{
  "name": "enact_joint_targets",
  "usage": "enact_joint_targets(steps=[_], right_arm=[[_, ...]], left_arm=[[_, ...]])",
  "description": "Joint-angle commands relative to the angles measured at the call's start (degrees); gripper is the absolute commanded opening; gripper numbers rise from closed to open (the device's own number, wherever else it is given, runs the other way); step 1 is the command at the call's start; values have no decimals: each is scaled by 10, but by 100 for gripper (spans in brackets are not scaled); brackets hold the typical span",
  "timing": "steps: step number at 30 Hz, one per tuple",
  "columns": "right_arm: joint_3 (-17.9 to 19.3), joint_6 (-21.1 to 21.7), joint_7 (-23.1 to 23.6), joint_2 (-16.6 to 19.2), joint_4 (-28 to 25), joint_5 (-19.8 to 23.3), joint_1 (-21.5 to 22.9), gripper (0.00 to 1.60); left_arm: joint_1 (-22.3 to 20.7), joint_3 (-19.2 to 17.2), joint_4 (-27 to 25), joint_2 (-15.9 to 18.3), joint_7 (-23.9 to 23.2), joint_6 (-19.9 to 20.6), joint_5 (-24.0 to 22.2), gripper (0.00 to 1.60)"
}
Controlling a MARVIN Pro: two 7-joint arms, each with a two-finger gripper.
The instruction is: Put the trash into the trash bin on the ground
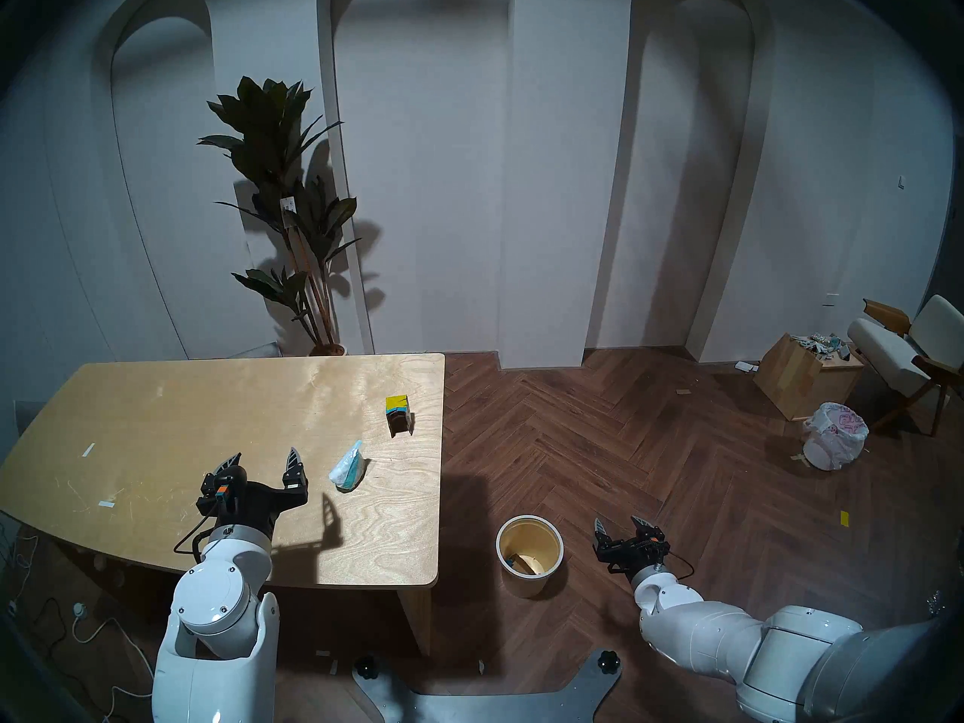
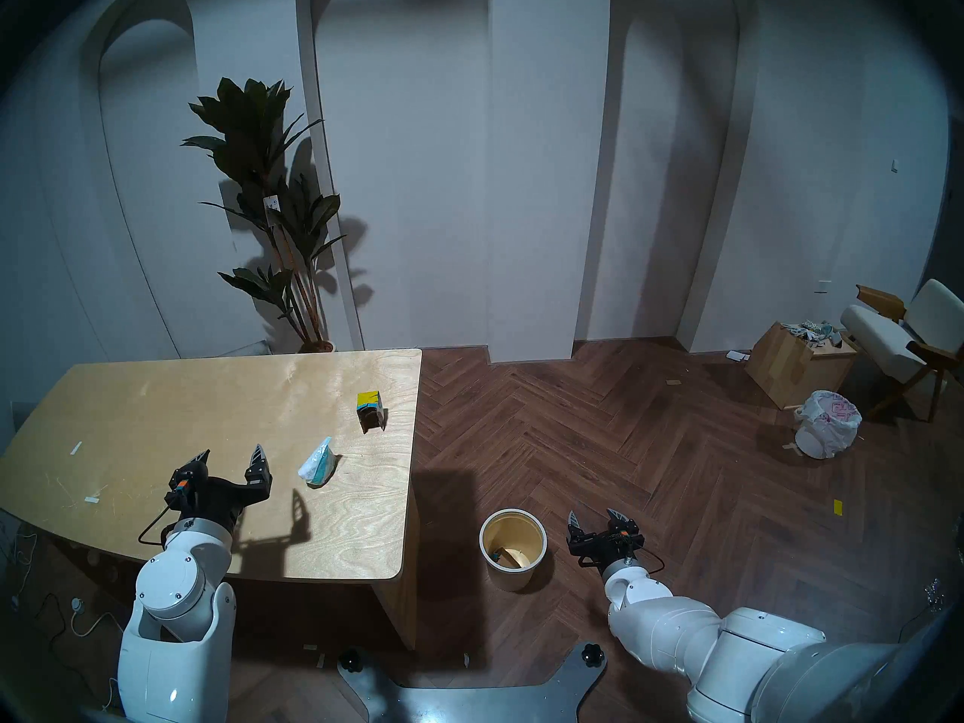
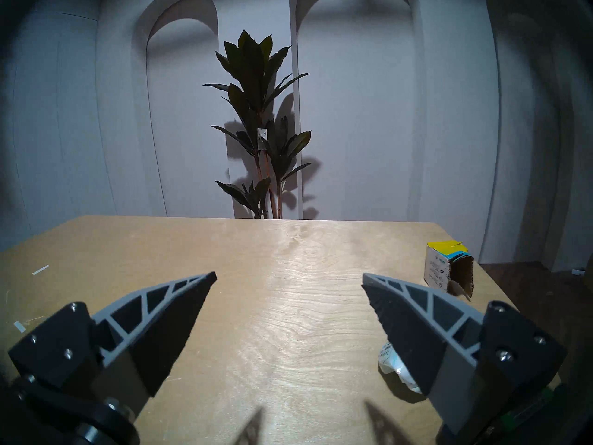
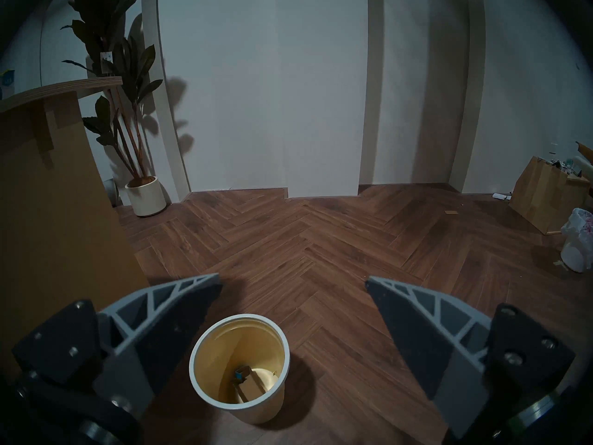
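Table pale yellow wood, wavy grain; small box yellow top with teal streak, white printed side; pouch white and teal; bin cream outside, golden yellow inside, pale rim; floor dark brown herringbone; wall white-grey; plant dark green; bag-lined bin white, pink print; wooden box light tan; arms white, grippers black with grey fingers
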Motion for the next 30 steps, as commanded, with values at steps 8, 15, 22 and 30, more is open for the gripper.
enact_joint_targets(steps=[8, 15, 22, 30], right_arm=[[3, -35, 23, 15, -30, 6, -30, 160], [14, -59, 31, 39, -44, 11, -24, 160], [23, -77, 40, 56, -56, 15, -24, 160], [31, -96, 52, 69, -75, 19, -25, 160]], left_arm=[[-20, 28, -2, 14, -23, 18, 5, 160], [-24, 42, 2, 19, -35, 34, 9, 160], [-27, 53, 7, 24, -44, 49, 13, 160], [-31, 66, 14, 30, -57, 65, 17, 160]])
